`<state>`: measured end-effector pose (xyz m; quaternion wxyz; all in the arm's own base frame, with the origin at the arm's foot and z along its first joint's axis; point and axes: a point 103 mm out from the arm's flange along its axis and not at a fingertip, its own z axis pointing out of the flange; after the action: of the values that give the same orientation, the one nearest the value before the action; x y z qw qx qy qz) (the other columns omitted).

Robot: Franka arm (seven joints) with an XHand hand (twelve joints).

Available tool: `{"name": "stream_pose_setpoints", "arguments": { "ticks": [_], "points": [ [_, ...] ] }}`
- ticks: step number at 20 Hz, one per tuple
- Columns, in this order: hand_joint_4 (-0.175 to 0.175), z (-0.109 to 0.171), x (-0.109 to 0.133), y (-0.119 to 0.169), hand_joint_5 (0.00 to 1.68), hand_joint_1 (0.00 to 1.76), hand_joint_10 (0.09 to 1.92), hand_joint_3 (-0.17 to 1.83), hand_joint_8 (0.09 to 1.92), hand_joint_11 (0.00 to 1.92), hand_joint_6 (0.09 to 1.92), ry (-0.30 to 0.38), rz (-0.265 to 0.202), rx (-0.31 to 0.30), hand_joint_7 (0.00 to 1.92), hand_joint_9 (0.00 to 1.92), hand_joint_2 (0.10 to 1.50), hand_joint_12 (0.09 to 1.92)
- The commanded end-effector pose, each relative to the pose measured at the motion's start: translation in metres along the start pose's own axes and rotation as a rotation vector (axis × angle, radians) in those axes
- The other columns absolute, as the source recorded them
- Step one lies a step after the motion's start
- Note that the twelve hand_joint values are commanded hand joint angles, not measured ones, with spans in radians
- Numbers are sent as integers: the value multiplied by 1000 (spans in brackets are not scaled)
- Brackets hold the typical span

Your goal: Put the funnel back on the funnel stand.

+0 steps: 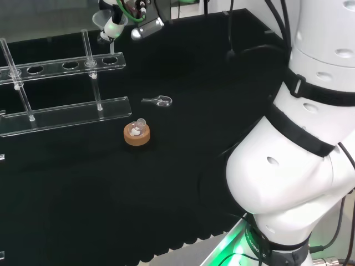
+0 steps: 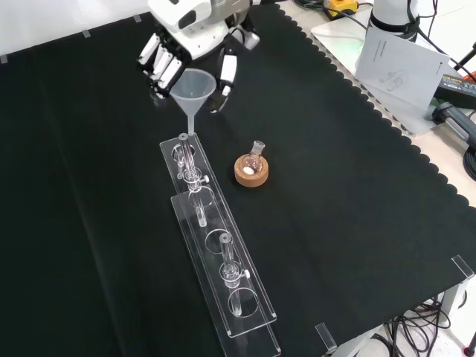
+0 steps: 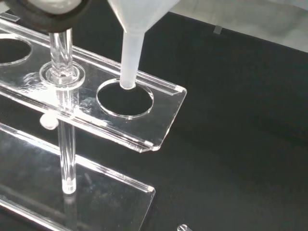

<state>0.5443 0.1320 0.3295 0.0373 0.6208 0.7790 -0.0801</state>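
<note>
A clear plastic funnel (image 2: 195,84) hangs upright in the hand (image 2: 184,46), with fingers on one side of its cone and the thumb (image 2: 227,74) on the other. In the head view the funnel (image 1: 104,23) and the hand (image 1: 120,14) are at the top, over the right end of the clear funnel stand (image 1: 61,67). The wrist view shows the funnel's stem (image 3: 131,57) with its tip at the rim of the end hole (image 3: 126,100) in the stand's upper shelf (image 3: 163,113). In the front view the stand (image 2: 217,249) runs toward the viewer from under the funnel.
A cork ring (image 2: 251,170) with a small round flask (image 1: 137,128) on it stands to the right of the stand in the front view. A small clear piece (image 1: 159,101) lies on the cloth in the head view. Papers and cables (image 2: 401,63) lie beyond the cloth's scalloped edge.
</note>
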Motion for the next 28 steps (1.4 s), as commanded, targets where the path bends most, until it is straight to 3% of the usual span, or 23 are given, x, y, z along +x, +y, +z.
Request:
{"name": "stream_pose_setpoints", "arguments": {
  "ticks": [1, 28],
  "points": [
    [-4, 4, 1, 16, 743, 780, 494, 494, 730, 577, 723, 7, -21, -11, 673, 967, 802, 1245],
    [-15, 50, 6, 30, 700, 774, 510, 493, 745, 575, 723, 15, -30, 86, 633, 930, 796, 1244]
  ]
}}
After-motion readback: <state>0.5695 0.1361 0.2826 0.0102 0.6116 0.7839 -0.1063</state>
